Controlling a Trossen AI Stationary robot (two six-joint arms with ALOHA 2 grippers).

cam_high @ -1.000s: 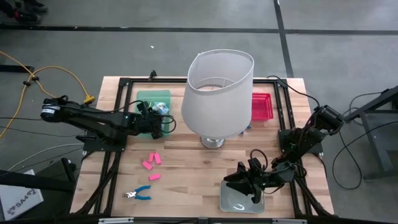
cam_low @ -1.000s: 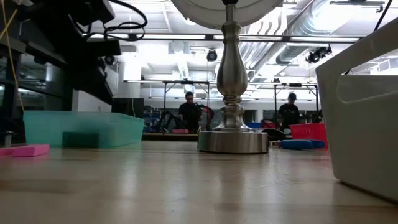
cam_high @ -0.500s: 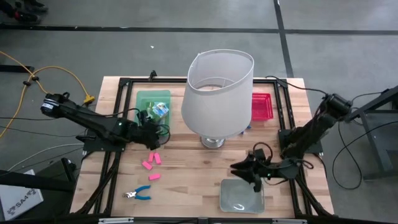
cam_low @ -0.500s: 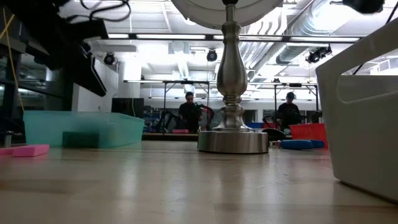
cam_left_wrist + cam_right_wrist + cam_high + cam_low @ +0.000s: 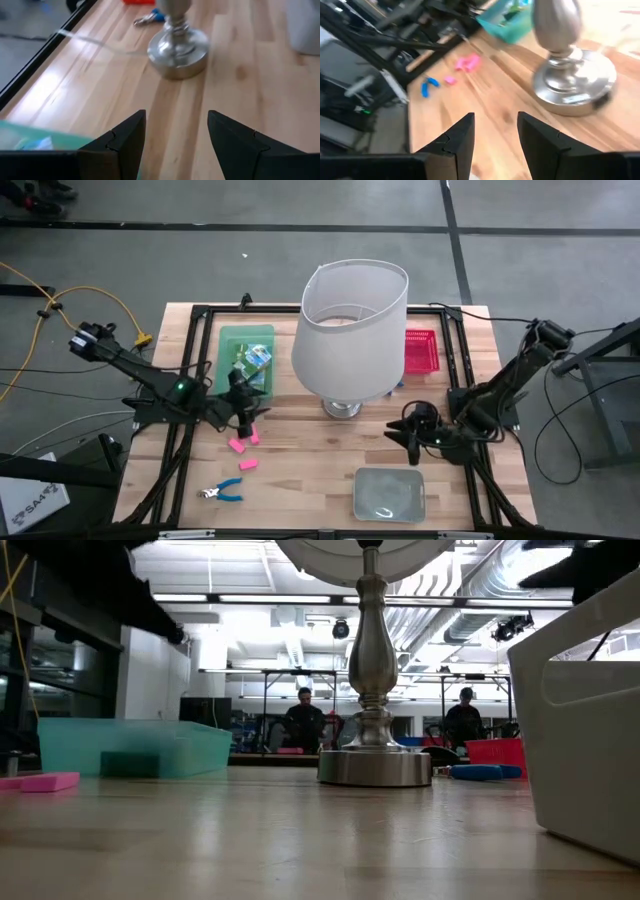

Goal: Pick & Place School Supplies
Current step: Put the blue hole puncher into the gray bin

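Observation:
Four pink erasers lie on the wood near the left middle, and blue-handled scissors lie nearer the front edge. A printed box lies in the green tray. A second pair of blue scissors lies beyond the lamp base, by the red tray. My left gripper hovers open just beyond the erasers, its fingers empty. My right gripper hangs open and empty between the lamp base and the clear grey tray.
A tall lamp with a big white shade stands mid-table and hides part of the surface behind it. Black frame rails run along both table sides. Bare wood lies between the erasers and the clear tray. People stand far off in the room.
My left gripper has swung from over the green tray toward the near edge, ending by the pink erasers, still open. My right gripper has drawn back from above the clear grey tray toward the far edge and tipped up from pointing down to nearly level, still open.

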